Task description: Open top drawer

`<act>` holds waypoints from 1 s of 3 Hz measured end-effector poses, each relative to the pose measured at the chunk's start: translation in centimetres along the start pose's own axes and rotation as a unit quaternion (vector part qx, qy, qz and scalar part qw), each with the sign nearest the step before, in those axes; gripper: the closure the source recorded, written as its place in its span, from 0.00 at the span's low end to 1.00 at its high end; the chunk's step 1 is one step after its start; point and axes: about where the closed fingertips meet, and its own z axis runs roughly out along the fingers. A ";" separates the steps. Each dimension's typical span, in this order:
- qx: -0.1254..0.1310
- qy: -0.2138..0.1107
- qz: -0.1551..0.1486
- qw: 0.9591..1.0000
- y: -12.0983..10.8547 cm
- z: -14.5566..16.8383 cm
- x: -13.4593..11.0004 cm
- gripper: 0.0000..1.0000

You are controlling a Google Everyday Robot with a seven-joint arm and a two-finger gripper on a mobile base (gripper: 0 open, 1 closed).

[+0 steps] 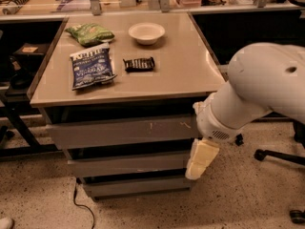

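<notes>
The top drawer [119, 131] is a wide grey handleless front just under the tabletop, with small white scratches right of centre. It sits flush with the cabinet. My gripper [200, 159] is cream-coloured and hangs downward from the white arm [257, 89] at the cabinet's right front corner. It overlaps the right ends of the two narrower lower drawer fronts [124, 165], just below the top drawer's right end.
On the tabletop [190, 75] lie a blue chip bag [93, 70], a green bag [89, 33], a white bowl [146, 32] and a dark snack bar [139, 64]. An office chair base [281, 156] stands at the right. A cable [81, 204] lies on the floor at the left.
</notes>
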 end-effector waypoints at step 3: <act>0.017 -0.022 -0.036 0.999 -3.0 9.1 -3.4 0.00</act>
